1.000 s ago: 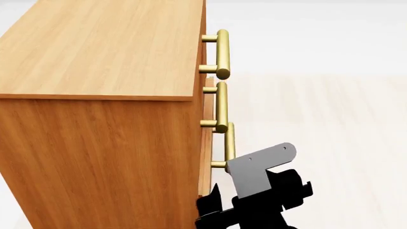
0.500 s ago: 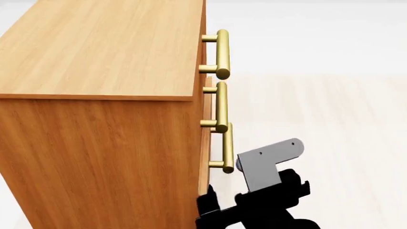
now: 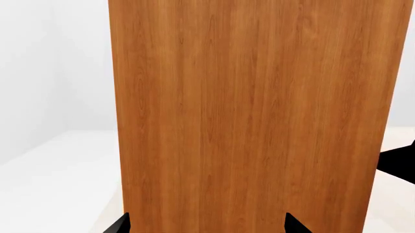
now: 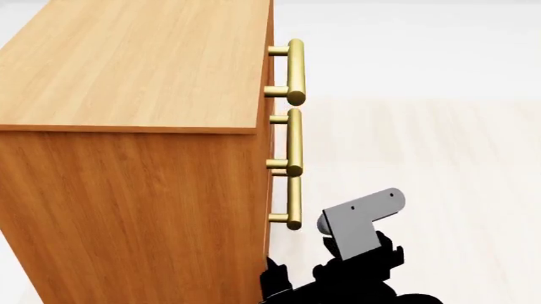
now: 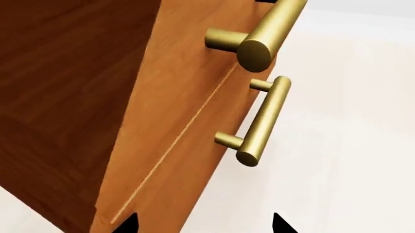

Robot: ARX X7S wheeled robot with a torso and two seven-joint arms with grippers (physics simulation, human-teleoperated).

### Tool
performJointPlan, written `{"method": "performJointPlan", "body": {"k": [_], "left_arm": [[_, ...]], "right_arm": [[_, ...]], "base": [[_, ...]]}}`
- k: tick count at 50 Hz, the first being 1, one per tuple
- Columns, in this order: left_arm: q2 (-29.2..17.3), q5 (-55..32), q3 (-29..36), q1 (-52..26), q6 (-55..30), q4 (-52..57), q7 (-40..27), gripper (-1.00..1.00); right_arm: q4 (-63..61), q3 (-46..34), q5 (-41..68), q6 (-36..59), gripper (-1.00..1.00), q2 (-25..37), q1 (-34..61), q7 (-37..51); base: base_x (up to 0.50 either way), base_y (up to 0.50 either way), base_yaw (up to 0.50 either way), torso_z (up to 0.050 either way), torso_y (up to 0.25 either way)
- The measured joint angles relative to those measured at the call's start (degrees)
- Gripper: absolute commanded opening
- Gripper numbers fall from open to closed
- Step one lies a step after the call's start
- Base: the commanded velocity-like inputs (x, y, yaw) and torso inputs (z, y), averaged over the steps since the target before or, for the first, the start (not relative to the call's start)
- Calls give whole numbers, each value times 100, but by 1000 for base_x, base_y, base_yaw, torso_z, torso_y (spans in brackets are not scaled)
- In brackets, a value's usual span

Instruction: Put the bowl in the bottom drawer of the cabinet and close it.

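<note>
Cabinet [image 4: 127, 190] fills the head view's left, three brass handles stacked down its front edge, all drawers shut. Bottom drawer's handle [image 4: 293, 201] is lowest; its long axis runs parallel to the two above. Right tool [image 5: 204, 224] sits just beside and below that handle [image 5: 262, 121], not touching; tips spread wide, nothing held. Handle lies toward the cabinet from the tool, so the right arm is the nearer one. Left tool [image 3: 206, 225] faces the cabinet's plain side panel [image 3: 246, 116]; tips also wide apart, empty. Bowl not in any view; location can't be told. Judgement: drawer closed, next step likely grasping the handle across its axis.
</note>
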Motion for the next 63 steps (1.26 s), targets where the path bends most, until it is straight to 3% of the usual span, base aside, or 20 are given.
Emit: {"method": "performJointPlan", "body": {"k": [20, 42, 63], "left_arm": [[-10, -11, 8, 2, 13, 6, -12, 100], [-51, 1, 23, 8, -12, 79, -28, 100], [-407, 127, 32, 133, -316, 926, -52, 100]], "right_arm": [[-200, -72, 24, -78, 100, 197, -69, -336], [-553, -70, -372, -415, 100, 498, -285, 560], [-1638, 763, -568, -47, 100, 826, -687, 1351]], "base": [[0, 0, 0, 0, 0], [0, 0, 0, 0, 0], [0, 0, 0, 0, 0]]}}
